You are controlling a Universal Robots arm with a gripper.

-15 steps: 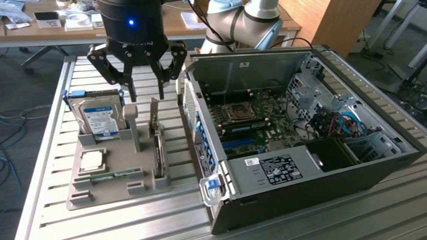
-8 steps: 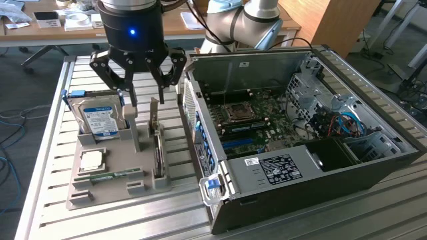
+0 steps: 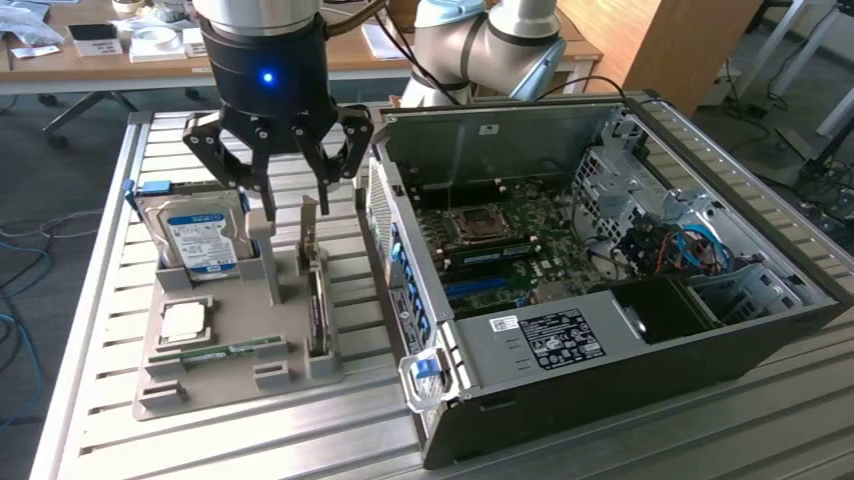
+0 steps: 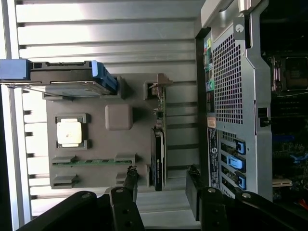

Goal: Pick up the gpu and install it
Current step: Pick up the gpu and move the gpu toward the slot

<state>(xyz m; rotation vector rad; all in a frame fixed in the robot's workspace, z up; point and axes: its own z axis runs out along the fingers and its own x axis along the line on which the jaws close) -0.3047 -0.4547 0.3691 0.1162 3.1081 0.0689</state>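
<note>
Hanging over the grey tray (image 3: 227, 310) with the end effector (image 3: 296, 208) spread apart and empty; just below it, the gpu (image 3: 316, 300) standing on edge in a tray slot, untouched; flanked by the hard drive (image 3: 200, 240) on one side and the open computer case (image 3: 534, 420) on the other; all resting on the slatted counter (image 3: 94, 420).

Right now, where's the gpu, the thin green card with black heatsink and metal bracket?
Exterior view: the gpu stands on edge in the grey holder tray, along the edge nearest the open black computer case, with the open black gripper above it.
</note>
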